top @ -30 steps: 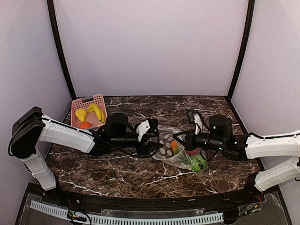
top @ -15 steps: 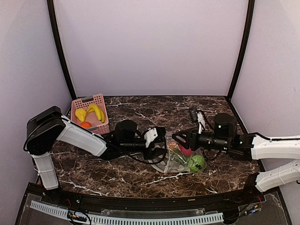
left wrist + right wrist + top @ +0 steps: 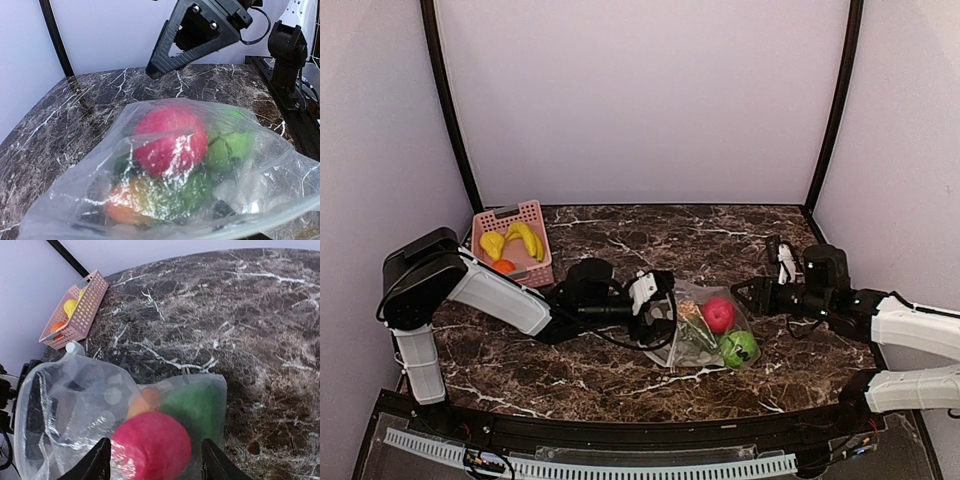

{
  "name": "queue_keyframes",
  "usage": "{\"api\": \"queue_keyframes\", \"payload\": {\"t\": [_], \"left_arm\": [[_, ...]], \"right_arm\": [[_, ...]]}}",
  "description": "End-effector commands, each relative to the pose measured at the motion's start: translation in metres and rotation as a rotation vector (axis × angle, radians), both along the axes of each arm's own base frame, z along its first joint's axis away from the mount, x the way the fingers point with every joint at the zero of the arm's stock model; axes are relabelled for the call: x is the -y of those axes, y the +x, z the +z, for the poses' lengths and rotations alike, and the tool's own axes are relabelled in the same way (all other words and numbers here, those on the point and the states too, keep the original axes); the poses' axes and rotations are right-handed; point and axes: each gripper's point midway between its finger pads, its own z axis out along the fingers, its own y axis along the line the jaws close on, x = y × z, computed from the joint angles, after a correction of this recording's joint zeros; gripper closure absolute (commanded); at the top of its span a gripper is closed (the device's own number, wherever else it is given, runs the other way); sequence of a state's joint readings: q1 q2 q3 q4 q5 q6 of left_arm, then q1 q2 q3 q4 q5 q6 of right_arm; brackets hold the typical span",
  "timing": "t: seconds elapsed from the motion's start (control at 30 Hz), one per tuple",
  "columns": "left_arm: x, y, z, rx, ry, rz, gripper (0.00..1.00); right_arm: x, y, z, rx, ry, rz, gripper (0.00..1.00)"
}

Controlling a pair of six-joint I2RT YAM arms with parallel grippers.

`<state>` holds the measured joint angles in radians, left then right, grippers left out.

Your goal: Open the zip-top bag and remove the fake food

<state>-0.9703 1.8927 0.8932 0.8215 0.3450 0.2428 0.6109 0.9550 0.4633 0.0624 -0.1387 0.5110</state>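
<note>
Zip-top bag [image 3: 695,345] lies mid-table with fake food [image 3: 718,314] inside; my left arm stretches low along the table [image 3: 570,370], left gripper [image 3: 660,308] opening at the bag's left edge, plastic lifted there. My right arm lies low from the right, right gripper [image 3: 750,295] just beside the bag, fingers spread wide, holding nothing. Far left, pink basket [image 3: 532,210] holds yellow and orange pieces.

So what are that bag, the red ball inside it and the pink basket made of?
The zip-top bag looks like thin clear soft plastic: it crinkles and glints. The red ball seems glossy plastic, though only seen through the film. The pink basket looks like rigid moulded plastic, with perforated walls.
</note>
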Motion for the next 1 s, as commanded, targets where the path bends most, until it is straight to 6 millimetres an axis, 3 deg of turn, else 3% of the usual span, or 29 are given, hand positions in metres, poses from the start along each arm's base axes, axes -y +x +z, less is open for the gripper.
{"api": "queue_keyframes", "payload": {"t": [0.0,0.37,0.57,0.83,0.97], "left_arm": [[0.006,-0.002,-0.002,-0.004,-0.01,-0.007,0.25],[0.008,-0.001,-0.017,-0.013,0.017,-0.005,0.19],[0.01,0.0,-0.022,-0.016,0.025,-0.008,0.16],[0.016,-0.004,-0.034,-0.015,0.075,-0.04,0.12],[0.02,-0.006,-0.038,-0.02,0.093,-0.052,0.11]], "right_arm": [[0.004,-0.007,-0.03,-0.089,-0.016,0.027,0.42],[-0.02,-0.008,-0.055,-0.175,0.035,0.144,0.51],[-0.033,-0.012,-0.062,-0.217,0.09,0.202,0.64],[-0.034,-0.015,-0.072,-0.233,0.087,0.217,0.93],[-0.036,-0.018,-0.076,-0.24,0.089,0.228,0.99]]}}
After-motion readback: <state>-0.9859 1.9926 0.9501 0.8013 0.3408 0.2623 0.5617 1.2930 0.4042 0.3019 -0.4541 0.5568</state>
